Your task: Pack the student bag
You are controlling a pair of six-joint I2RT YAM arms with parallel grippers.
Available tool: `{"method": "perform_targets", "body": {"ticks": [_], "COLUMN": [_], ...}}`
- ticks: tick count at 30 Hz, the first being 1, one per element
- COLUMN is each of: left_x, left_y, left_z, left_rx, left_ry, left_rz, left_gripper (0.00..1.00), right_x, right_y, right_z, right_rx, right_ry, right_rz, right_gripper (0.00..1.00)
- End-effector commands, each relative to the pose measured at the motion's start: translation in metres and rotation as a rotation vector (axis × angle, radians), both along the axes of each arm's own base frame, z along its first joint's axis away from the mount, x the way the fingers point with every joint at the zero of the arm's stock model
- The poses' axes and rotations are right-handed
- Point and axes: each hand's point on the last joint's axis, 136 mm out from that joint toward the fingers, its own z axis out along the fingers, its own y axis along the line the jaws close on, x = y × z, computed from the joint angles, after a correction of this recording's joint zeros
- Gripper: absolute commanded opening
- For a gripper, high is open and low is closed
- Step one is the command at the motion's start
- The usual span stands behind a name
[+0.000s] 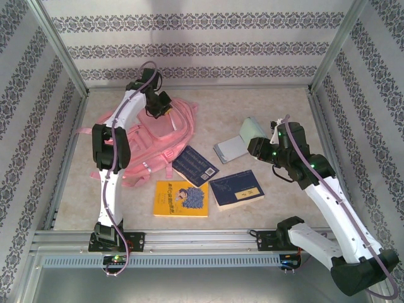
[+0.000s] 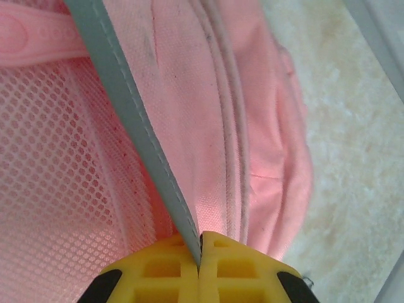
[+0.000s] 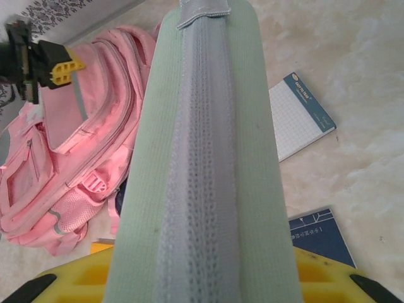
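1. Top external: the left claw [image 1: 161, 104] is pressed together on the far top edge of the large soft pink fabric student bag [image 1: 180, 126], which sprawls from that claw back toward the arm's base. So thin a pinch could slip if pulled hard, and the mouth would likely drop shut. The right claw [image 1: 259, 144] pinches a pale green soft fabric pouch [image 1: 252, 129]. A dark blue softcover book [image 1: 194, 165] lies between this claw and the student bag, a grey flat notepad [image 1: 228, 150] lies just beside the claw, and a yellow picture-cover book [image 1: 181, 199] lies nearer the bases
2. Left wrist: the left claw [image 2: 200, 243] has its yellow fingers meeting on a grey stitched trim strip [image 2: 126, 107] that runs away ahead of it. A pink mesh panel [image 2: 50, 189] lies to its left and the pale stone-patterned table [image 2: 353, 158] to its right. I cannot tell whether any pocket gapes
3. Right wrist: the pouch [image 3: 202, 126] rises straight out of the right claw [image 3: 202, 278] and hides what lies ahead, so aiming is likely hard. The student bag [image 3: 82, 126] sits well to this claw's left. Swung across, the floppy pouch could snag the rim or strike the left claw [image 3: 53, 66]
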Motion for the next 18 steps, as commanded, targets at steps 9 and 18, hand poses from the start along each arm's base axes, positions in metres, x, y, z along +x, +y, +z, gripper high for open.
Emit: {"method": "perform_targets", "body": {"ticks": [9,18], "left_x": [-0.100,-0.159], "left_y": [-0.014,-0.026], "left_z": [0.199,0.222], "left_rx": [0.032,-0.013], "left_ry": [-0.343,-0.395], "left_rz": [-0.327,-0.531], "left_gripper": [0.00,0.00], "right_x": [0.036,0.053], "right_y": [0.039,0.129], "right_z": [0.041,0.049], "right_rx": [0.014,0.297], "right_ry": [-0.113,-0.043], "right_rz": [0.111,0.440], "right_gripper": [0.30,0.33]}}
